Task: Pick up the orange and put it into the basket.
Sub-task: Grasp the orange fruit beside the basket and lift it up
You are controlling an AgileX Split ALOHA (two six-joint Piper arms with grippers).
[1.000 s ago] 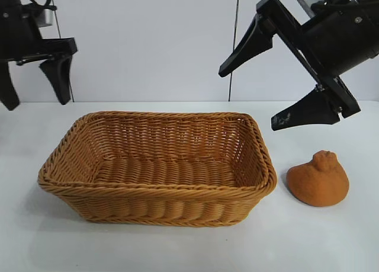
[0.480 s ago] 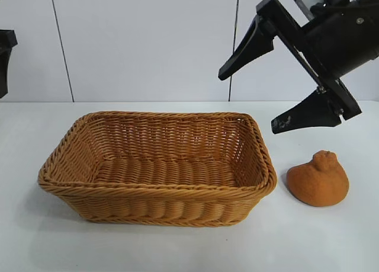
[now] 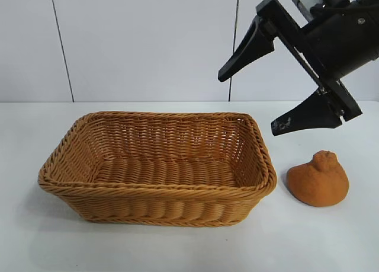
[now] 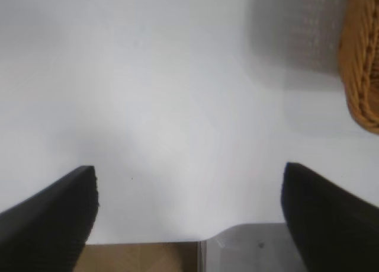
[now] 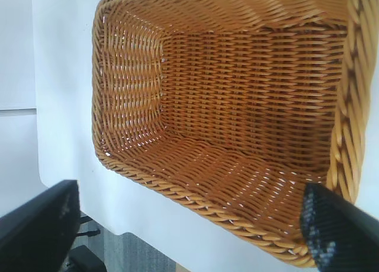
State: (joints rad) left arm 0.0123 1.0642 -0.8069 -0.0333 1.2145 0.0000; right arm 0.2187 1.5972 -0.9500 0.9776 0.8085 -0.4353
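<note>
Right gripper [image 3: 249,100] open above basket [image 3: 157,189]; orange [image 3: 318,179] object beside.

In the exterior view the right arm [image 3: 340,35] runs off the top and right edges, and the left arm is out of frame. The left wrist view shows only a blurred corner of the basket [image 4: 362,64], cut by the edge. In the right wrist view the basket's [image 5: 225,106] near rim is cropped, and the orange object lies out of frame.
</note>
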